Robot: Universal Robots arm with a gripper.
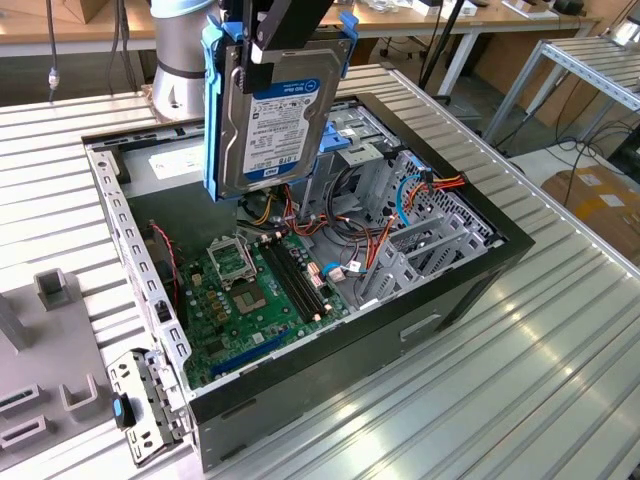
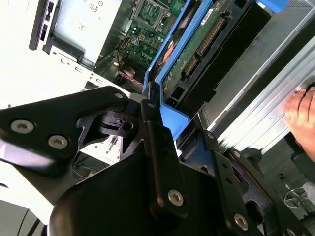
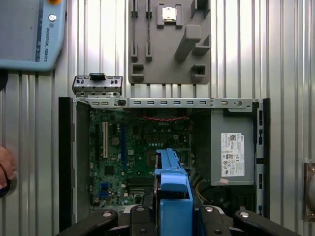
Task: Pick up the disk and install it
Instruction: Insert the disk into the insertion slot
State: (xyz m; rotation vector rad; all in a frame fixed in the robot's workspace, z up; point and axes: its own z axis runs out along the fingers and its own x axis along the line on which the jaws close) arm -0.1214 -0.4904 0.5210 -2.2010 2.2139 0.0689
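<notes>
The disk (image 1: pixel 272 115) hangs upright above the open computer case (image 1: pixel 122 225), its white label with a blue band facing the exterior view and blue rails along its edges. My gripper (image 1: pixel 265 48) is shut on the disk's upper end. In the second wrist view the disk (image 2: pixel 197 44) shows its green circuit-board side, with the gripper (image 2: pixel 162 123) clamped on its blue rail. The first wrist view looks down past the gripper (image 3: pixel 172 219) along the disk's blue rail (image 3: pixel 172 189) to the motherboard (image 3: pixel 128 147) below.
Inside the case are a grey power-supply box (image 3: pixel 232 152), bundled cables (image 1: pixel 375 230) and a metal cage with a light-blue top (image 1: pixel 352 140). A grey fixture plate (image 3: pixel 170 44) and a teach pendant (image 3: pixel 29 29) lie beside the case. A person's hand (image 2: pixel 301 112) rests on the ribbed table.
</notes>
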